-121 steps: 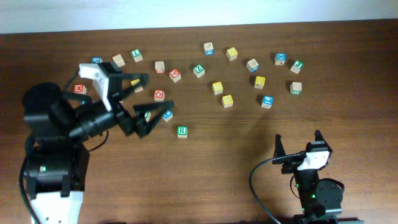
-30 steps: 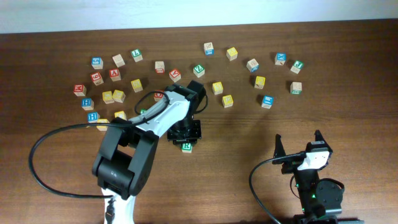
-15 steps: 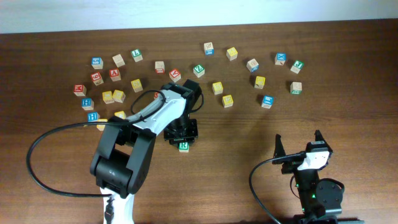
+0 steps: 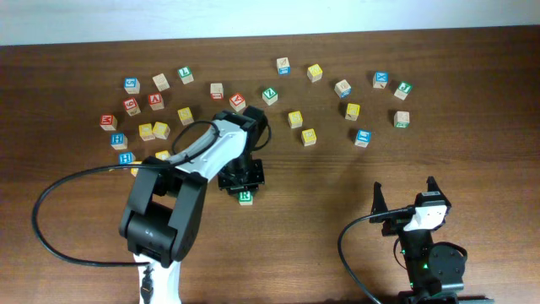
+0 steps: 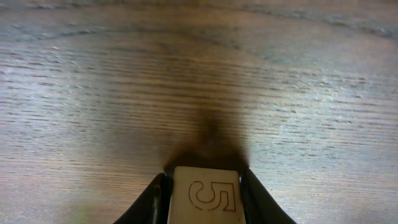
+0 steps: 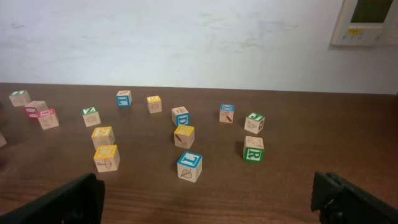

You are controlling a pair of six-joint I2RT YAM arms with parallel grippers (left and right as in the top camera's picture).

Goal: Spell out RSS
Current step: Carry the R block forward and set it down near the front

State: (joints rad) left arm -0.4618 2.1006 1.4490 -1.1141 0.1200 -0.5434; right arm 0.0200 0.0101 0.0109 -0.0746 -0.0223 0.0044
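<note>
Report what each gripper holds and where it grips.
The left gripper pinches the green R cube by two opposite side faces, one finger flush against each. The right gripper is open and holds nothing.

The table is dark brown wood with fine streaks of grain. On it the R cube shows a green top with a white letter, and in the left wrist view its pale bare-wood side bears a red-outlined figure between the black fingers of the left gripper. From that cube, a red-faced cube lies at twelve o'clock, yellow-topped cubes at one o'clock and a blue-and-white cube at two o'clock. The left arm is white and black, the right gripper is black below a white body, and the wall is off-white.
</note>
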